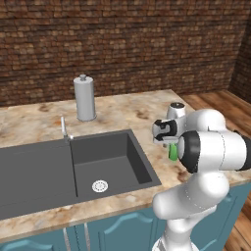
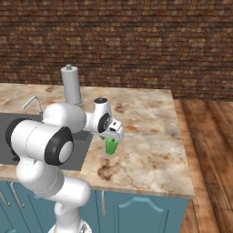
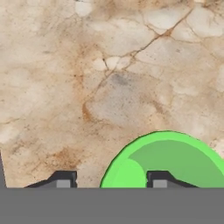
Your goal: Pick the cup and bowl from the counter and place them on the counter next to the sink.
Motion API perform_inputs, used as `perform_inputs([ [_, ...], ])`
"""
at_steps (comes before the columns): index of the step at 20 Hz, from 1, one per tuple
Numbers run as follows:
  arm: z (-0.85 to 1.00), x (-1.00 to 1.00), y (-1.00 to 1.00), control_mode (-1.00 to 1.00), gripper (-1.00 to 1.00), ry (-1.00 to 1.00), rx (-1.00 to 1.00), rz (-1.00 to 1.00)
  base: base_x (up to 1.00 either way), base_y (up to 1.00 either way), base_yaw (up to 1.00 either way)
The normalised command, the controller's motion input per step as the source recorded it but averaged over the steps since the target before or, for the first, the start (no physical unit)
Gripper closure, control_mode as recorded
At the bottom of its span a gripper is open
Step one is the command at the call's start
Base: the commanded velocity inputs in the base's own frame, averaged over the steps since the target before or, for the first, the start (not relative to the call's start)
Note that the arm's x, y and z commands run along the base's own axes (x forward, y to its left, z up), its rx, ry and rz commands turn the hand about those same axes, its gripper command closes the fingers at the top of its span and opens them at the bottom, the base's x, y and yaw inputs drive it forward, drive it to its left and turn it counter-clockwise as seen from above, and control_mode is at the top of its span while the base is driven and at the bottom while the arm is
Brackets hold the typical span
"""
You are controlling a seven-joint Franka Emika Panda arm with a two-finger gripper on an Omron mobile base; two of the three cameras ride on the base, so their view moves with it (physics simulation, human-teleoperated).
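One cup: you have a single small bright green cup [image 1: 173, 153] standing upright on the counter, just right of the sink's right edge, directly under the hand
One gripper: your white arm's two-finger gripper [image 2: 113, 135] points straight down over the cup; in the left base view the arm's big elbow link hides part of both
Two finger tips: in the hand view you see the two small dark finger tips [image 3: 63, 179] standing well apart, not pressed on anything; one is over bare stone beside the cup, the other over the cup's open mouth, so the near wall of the cup lies between them with a gap on the outer side
One counter: the beige-tan marbled stone countertop [image 1: 127, 110] with brown blotches carries everything you see; the stretch to the right of the cup is bare stone
One sink: the wide dark grey recessed basin [image 1: 108, 157] sits left of the cup, with one round silver drain [image 1: 100, 186] in its floor and one slim silver faucet [image 1: 63, 128] at its back edge
One canister: a tall grey cylinder with a knob on top [image 1: 84, 98] stands upright behind the sink, well apart from the cup
Cabinets: teal doors [image 2: 136, 211] run below the counter's front edge
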Motion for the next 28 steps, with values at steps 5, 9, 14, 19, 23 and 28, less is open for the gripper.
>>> perform_inputs([
  [5, 0.0, 0.0, 0.0, -1.0, -1.0, 0.0, 0.0, 0.0, 0.0, 0.0, 0.0],
  [9, 0.31, 0.0, 0.0, -1.0, -1.0, -0.02, 0.0, 0.03, 0.0, 0.0, 0.0],
  [14, 0.48, 0.0, 0.0, -1.0, -1.0, -0.03, 0.0, 0.1, 0.0, 0.0, 0.0],
  [19, 0.4, -0.03, 0.01, -1.0, -1.0, -0.01, 0.01, 0.09, 0.0, 0.0, 0.0],
  [23, 0.35, -0.42, 0.17, -1.0, -1.0, -0.01, 0.01, 0.02, 0.0, 0.0, 0.0],
  [28, 0.38, -0.8, 0.43, -1.0, -1.0, 0.0, 0.01, 0.1, 0.0, 0.0, 0.0],
])
